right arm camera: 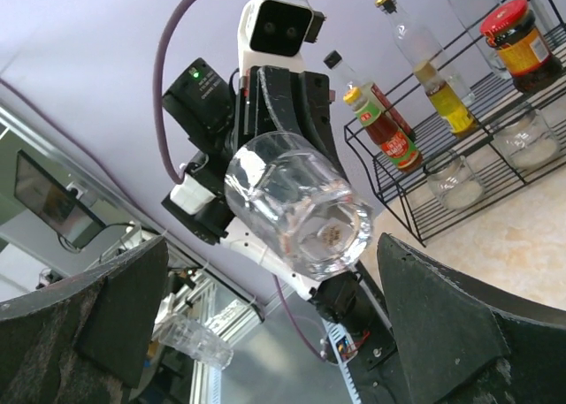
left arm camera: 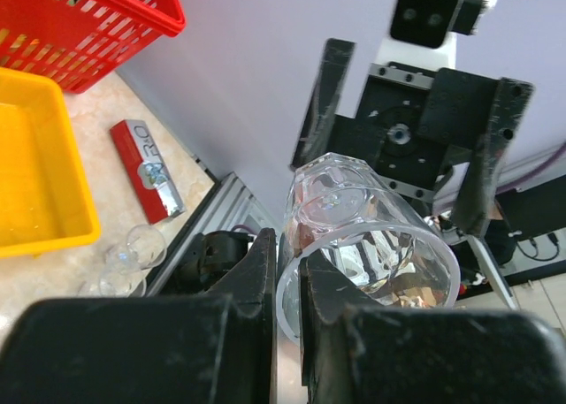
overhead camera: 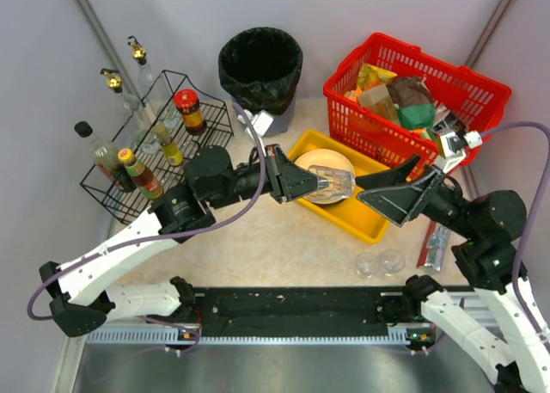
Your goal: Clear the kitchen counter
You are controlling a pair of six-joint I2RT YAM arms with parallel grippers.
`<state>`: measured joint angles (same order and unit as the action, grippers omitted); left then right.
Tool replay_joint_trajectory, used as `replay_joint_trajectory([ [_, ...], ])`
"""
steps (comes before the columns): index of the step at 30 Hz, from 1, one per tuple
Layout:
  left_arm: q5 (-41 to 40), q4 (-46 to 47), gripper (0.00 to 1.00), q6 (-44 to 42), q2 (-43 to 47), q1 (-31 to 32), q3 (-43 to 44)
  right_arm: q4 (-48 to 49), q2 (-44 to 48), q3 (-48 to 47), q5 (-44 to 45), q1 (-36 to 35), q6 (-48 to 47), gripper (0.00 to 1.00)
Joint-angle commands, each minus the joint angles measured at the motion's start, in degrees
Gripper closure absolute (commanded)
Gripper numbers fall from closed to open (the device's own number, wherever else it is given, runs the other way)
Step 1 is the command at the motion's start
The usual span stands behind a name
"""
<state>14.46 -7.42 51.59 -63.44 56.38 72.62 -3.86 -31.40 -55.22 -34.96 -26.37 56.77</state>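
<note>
My left gripper is shut on the rim of a clear drinking glass and holds it sideways in the air above the yellow tray. In the left wrist view one finger is inside the glass and one outside. My right gripper is open and empty, its fingers facing the glass's base from the right, a small gap apart. In the right wrist view the glass hangs between my wide-open fingertips. The beige kitchen counter lies below.
A wooden bowl sits in the yellow tray. A red basket of packets stands back right, a black bin at the back, a wire rack of bottles at left. Two small glasses and a red packet lie near the front right.
</note>
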Motion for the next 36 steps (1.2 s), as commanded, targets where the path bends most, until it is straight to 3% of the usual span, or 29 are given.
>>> replay_joint_trajectory([
  [1, 1.27, 5.58, 1.00, 2.63, 2.18, 0.48, 0.94, 5.96, -3.49, -1.38, -3.27, 0.18, 0.44, 0.01],
  [9, -0.57, 6.98, 1.00, 4.74, 4.03, 0.75, -3.01, 10.36, -3.58, 3.01, -2.66, 0.18, 4.31, 0.01],
  [20, 3.12, 6.89, 1.00, 0.97, -0.10, 0.66, -0.73, 12.38, -7.71, 3.90, -6.52, 0.09, 7.30, 0.02],
  [29, 2.77, 6.63, 1.00, 0.26, -1.07, -0.92, -1.60, 12.04, -9.47, 4.24, -10.13, 0.18, 8.88, 0.23],
  [36, 4.61, 6.89, 1.00, 0.70, -0.54, -3.73, -2.04, 13.60, -9.38, 4.68, -12.06, 0.18, 9.14, 0.24],
])
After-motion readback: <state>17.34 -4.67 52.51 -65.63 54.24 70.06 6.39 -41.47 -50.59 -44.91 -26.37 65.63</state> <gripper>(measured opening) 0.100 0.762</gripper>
